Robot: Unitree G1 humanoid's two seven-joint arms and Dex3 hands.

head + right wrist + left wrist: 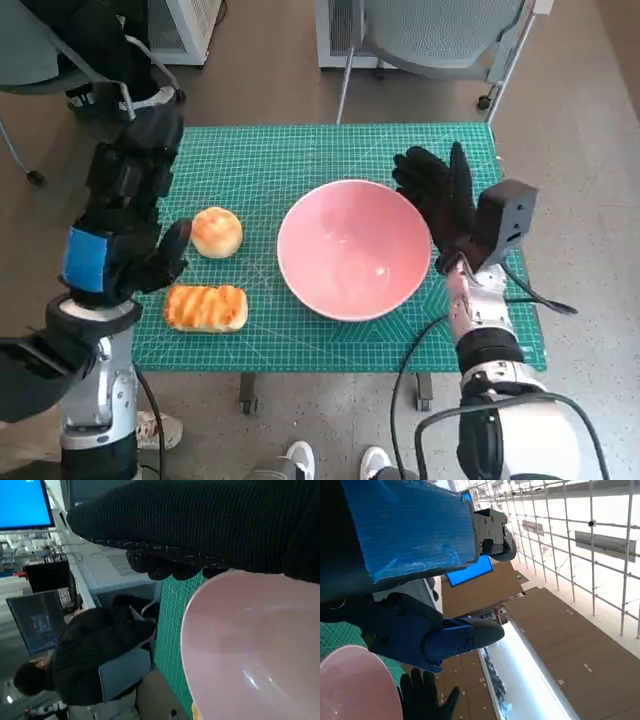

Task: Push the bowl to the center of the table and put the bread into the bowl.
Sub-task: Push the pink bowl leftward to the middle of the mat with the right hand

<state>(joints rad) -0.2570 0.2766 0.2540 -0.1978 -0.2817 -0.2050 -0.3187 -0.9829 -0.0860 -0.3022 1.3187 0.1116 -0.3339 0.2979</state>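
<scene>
**Bowl pretty much centered, both breads were still waiting on the mat**

So at this moment the pink bowl [353, 248] sat roughly mid-table on the green cutting mat [270, 160], maybe a touch right of center. The right hand [437, 195], the gloved one, was pressed up flat against the bowl's right rim with fingers spread and reaching toward the far side. It wasn't gripping anything, which makes sense to me: you don't need a grip to shove a bowl sideways, just a flat palm on the wall. The right wrist view backed that up, with the glove lying right along the bowl's rim.

Over on the left there were two breads, a round bun [216, 232] and, nearer the robot, a long braided loaf [205, 307]. Both were lying on the mat well clear of the bowl, so nothing was in it yet.

The left hand [125, 235] hovered just left of the bun, fingers apart and curved, holding nothing, one dark fingertip nearly at the bun's edge. I'd guess it was parked there so it could grab a bread once the bowl stopped moving. Which bread it would pick I honestly couldn't tell.

A person in dark clothes [85, 655] sat on a chair beyond the far end of the table.
</scene>
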